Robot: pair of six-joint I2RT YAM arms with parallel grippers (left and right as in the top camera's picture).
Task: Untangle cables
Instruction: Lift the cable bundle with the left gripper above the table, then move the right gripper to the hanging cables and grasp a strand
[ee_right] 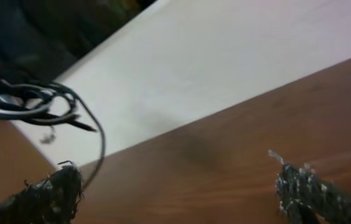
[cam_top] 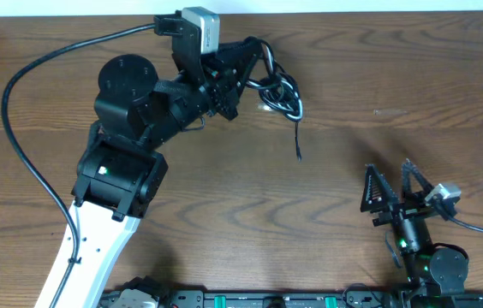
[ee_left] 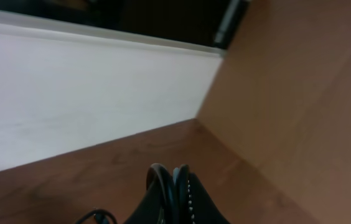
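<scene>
Left gripper (cam_top: 257,68) is pressed shut at the far edge of the table (cam_top: 224,188), and it looks like you've got the cables (cam_top: 283,92) pinched in it. From its wrist cam the fingers (ee_left: 191,196) sit tight together with thin black loops right at the tips. The cables are one small black and grey knot just beside that gripper, with one strand (cam_top: 299,141) dangling toward the middle of the table. From your right wrist cam the knot (ee_right: 29,102) hangs in front of the white wall (ee_right: 225,56), clear of the wood. Right gripper (cam_top: 391,192) is spread wide, near side on the right, well apart from the cables. Can't read any writing anywhere.
</scene>
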